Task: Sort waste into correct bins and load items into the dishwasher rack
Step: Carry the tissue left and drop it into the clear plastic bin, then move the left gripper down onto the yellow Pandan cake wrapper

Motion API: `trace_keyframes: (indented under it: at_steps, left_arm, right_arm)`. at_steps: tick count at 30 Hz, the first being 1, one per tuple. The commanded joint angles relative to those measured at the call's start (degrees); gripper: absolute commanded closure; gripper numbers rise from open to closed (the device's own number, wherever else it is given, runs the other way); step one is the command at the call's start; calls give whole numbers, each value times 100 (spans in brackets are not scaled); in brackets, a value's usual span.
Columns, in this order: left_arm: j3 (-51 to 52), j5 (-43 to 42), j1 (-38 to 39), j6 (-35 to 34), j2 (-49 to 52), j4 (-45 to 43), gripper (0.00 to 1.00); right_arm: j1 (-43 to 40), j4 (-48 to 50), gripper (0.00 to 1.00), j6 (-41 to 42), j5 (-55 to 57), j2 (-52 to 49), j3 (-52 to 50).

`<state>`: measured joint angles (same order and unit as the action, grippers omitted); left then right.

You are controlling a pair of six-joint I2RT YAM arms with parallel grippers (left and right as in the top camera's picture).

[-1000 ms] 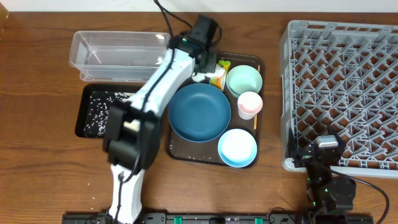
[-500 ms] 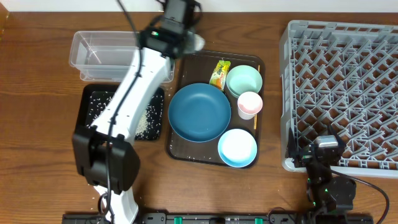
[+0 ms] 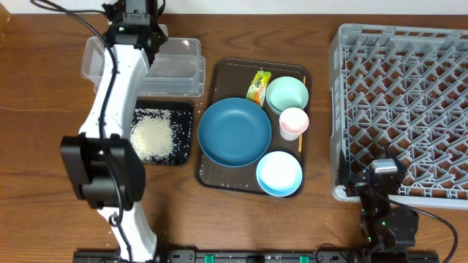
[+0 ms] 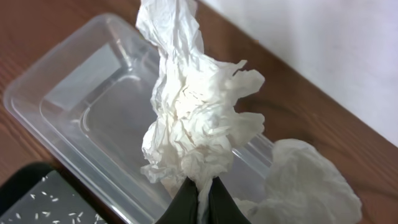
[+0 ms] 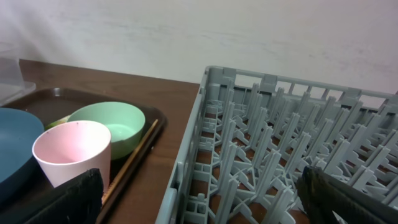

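My left gripper (image 4: 202, 190) is shut on a crumpled white tissue (image 4: 193, 112), which hangs over the clear tub (image 4: 93, 106). Overhead, that gripper (image 3: 139, 29) sits above the tub (image 3: 175, 69) at the far left. A rice heap (image 3: 151, 136) lies in the black tray (image 3: 183, 109). The snack wrapper (image 3: 257, 86), blue plate (image 3: 234, 131), mint bowl (image 3: 287, 93), pink cup (image 3: 293, 122), light blue bowl (image 3: 278, 173) and wooden stick (image 3: 300, 140) sit on the brown tray. My right gripper (image 5: 205, 205) is open and holds nothing, at the near corner of the dishwasher rack (image 5: 280, 137).
The brown serving tray (image 3: 219, 77) lies between the bins and the rack (image 3: 402, 102). A second white crumpled lump (image 4: 298, 180) shows at the lower right of the left wrist view; I cannot tell if it belongs to the held tissue. A white wall stands behind the table.
My left arm has swung from the brown tray leftward to above the clear tub, carrying the tissue. The rice heap is now uncovered. The right arm has not moved.
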<state>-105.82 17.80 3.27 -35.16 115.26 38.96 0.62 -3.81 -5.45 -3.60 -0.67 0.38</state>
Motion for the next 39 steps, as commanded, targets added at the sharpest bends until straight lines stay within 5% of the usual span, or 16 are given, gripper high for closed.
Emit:
trace_keyframes:
  at_steps: [1,3,5,11,21,23,25,28,39]
  left_arm:
    - [70,90,-37,-479,249,59,93]
    - [70,90,-42,-638,299,149,92]
    - [70,90,-42,-673,306,203,77]
    - [70,90,-42,-673,306,361,58]
    - [70,-1047,-26,-192,-142,468,55]
    - [70,-1814,35,310,-321,334,55]
    - [70,-3093,186,1663,-468,107,55]
    - [70,-3989,570,2640,-540,83,44]
    - [70,-2741,1928,2787,243,-498,32]
  right_arm:
    - [52,-26,1,24,17,39,-7]
    - [52,-26,1,24,17,35,-7]
    - [52,-26,1,24,17,31,-7]
    - [52,-26,1,24,17,28,-7]
    - [52,-26,1,24,17,28,-7]
    - [52,-26,1,24,17,28,-7]
    - [52,-26,1,24,17,28,-7]
    - [52,-26,1,24,17,28,-7]
    - [52,-26,1,24,17,28,-7]
